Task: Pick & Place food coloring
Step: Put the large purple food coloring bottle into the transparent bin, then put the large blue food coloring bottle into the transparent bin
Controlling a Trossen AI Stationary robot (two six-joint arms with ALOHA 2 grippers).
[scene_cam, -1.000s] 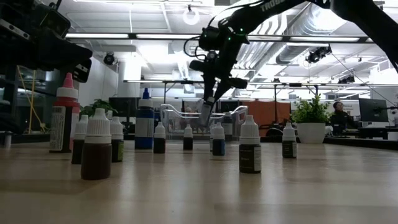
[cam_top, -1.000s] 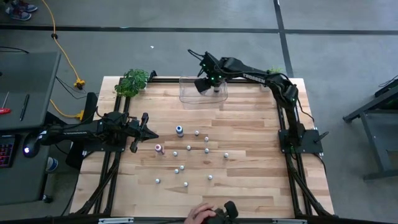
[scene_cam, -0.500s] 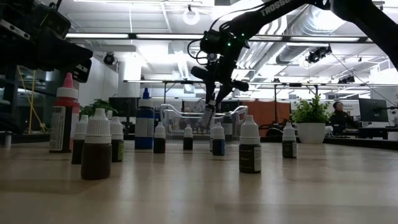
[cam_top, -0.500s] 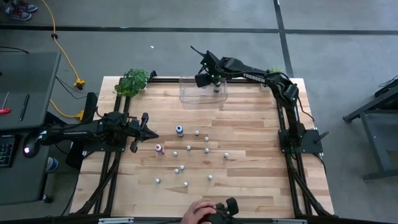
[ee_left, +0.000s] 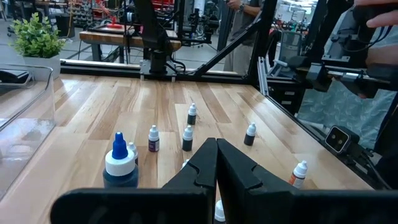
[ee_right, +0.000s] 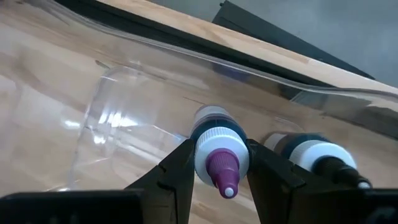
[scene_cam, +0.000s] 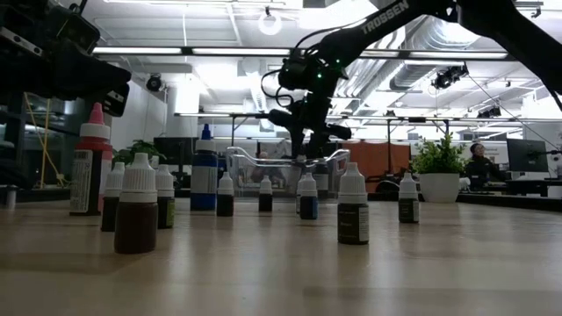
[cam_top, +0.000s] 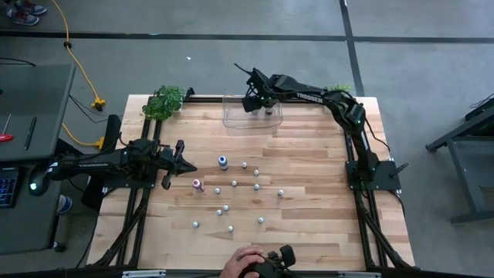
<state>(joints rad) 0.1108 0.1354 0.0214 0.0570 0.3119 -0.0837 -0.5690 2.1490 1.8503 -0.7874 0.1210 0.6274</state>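
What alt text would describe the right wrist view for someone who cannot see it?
The right pincer grips a small bottle with a white collar and purple tip, held over the floor of a clear plastic bin. A second bottle with a dark tip lies just beside it, with wooden table showing through the plastic.

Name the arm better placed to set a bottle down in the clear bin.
Right. The right gripper is over the clear bin, shut on a purple-tipped bottle. The left gripper waits shut beside the table bottles.
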